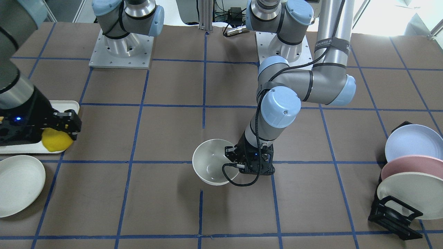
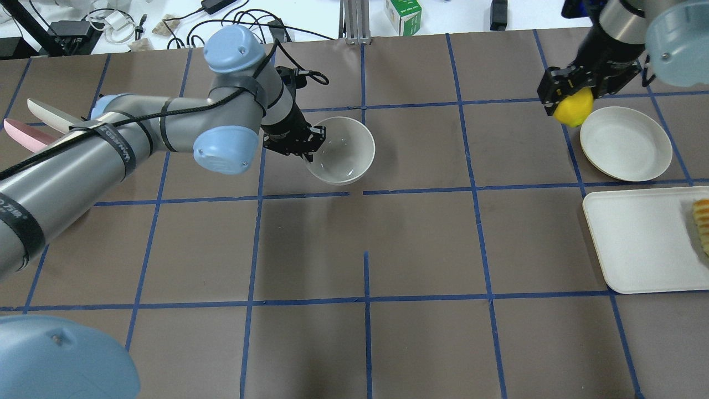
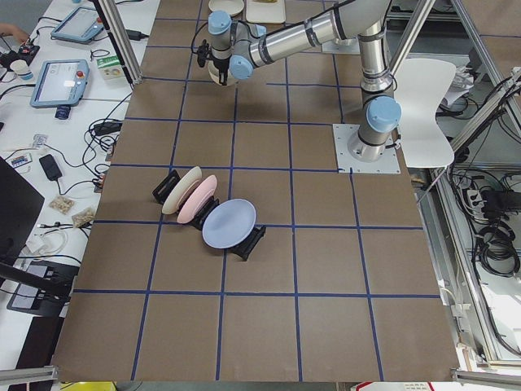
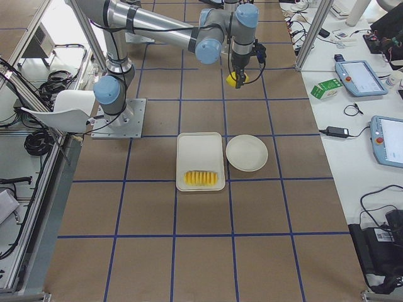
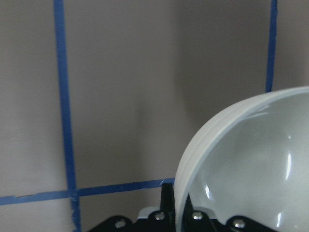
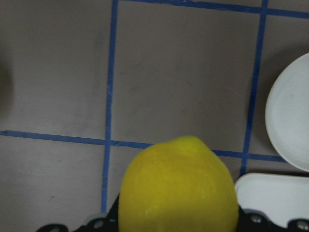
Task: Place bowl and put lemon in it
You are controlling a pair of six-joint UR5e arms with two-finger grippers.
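Observation:
The off-white bowl [image 1: 210,162] is near the middle of the table, also in the overhead view [image 2: 344,149] and the left wrist view [image 5: 251,169]. My left gripper [image 1: 231,157] [image 2: 310,146] is shut on the bowl's rim, one finger inside and one outside. I cannot tell whether the bowl rests on the table or hangs just above it. My right gripper [image 1: 65,133] [image 2: 566,102] is shut on the yellow lemon [image 1: 56,140] [image 2: 574,108] [image 6: 178,188] and holds it above the table, far from the bowl, beside a flat plate.
A flat off-white plate [image 2: 626,145] [image 1: 17,185] lies by the lemon. A white tray [image 2: 637,238] holds a ridged bread roll. A black rack with three plates [image 1: 410,173] stands at the left arm's end of the table.

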